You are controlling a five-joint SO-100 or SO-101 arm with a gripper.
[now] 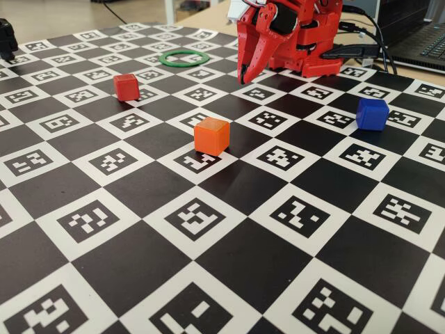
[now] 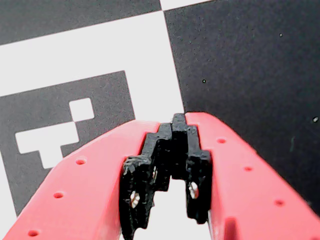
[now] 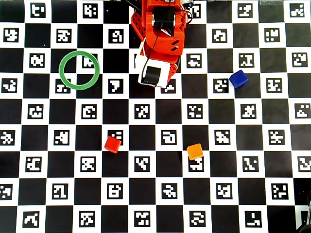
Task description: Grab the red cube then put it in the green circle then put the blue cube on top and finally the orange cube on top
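Observation:
The red cube (image 1: 126, 87) (image 3: 112, 144) sits on the checkered mat, left of the orange cube (image 1: 211, 136) (image 3: 195, 151). The blue cube (image 1: 372, 113) (image 3: 238, 78) stands apart at the right. The green circle (image 1: 182, 65) (image 3: 60, 70) lies flat at the far left near the arm's base, with nothing inside it. My gripper (image 1: 243, 78) (image 2: 178, 120) hangs folded close to the base, tips pointing down just above the mat. Its jaws are shut with nothing between them. In the wrist view only mat squares show beneath it.
A laptop (image 1: 424, 42) and cables (image 1: 361, 49) lie behind the arm's base at the right. A black object (image 1: 5, 38) stands at the far left edge. The marker-printed checkered mat (image 1: 222, 243) covers the table.

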